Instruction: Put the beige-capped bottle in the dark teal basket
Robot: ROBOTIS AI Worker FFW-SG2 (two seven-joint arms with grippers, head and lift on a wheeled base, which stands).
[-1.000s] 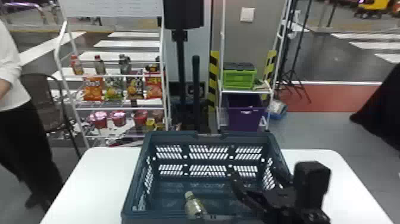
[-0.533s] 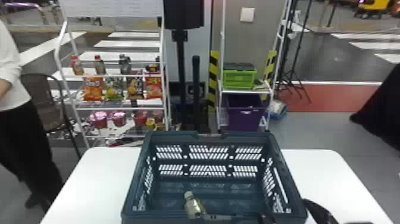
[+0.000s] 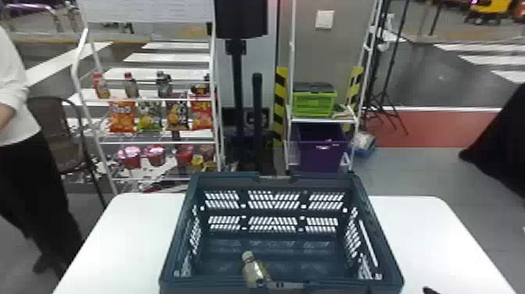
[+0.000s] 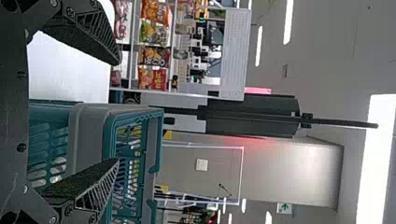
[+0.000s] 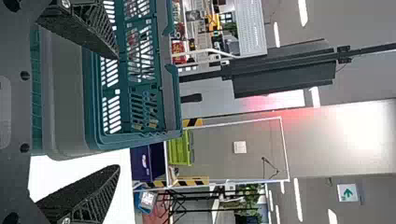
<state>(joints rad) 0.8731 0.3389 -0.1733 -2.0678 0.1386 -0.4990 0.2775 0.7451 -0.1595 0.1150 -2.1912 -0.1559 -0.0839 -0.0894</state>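
Observation:
The beige-capped bottle (image 3: pixel 254 269) lies tilted inside the dark teal basket (image 3: pixel 371 203), close to its near wall and left of centre, cap pointing away; the near rim hides its lower end. A dark tip of my right gripper (image 3: pixel 431 291) shows at the bottom edge, right of the basket. In the right wrist view, the right gripper (image 5: pixel 116 112) is open beside the basket (image 5: pixel 65 93), nothing between its fingers. My left gripper (image 4: pixel 117 111) stands open in the left wrist view, with the basket's corner (image 4: pixel 88 135) beyond its fingers.
The basket stands on a white table (image 3: pixel 425 234), with table surface on both sides. Behind it are a snack rack (image 3: pixel 156 137) on the left and a shelf (image 3: pixel 320 120) holding a green crate (image 3: pixel 314 103), above a purple bin (image 3: pixel 322 152).
My right gripper has withdrawn from above the basket's right side toward the bottom right, almost out of the head view. The bottle stays in the basket, in about the same place.

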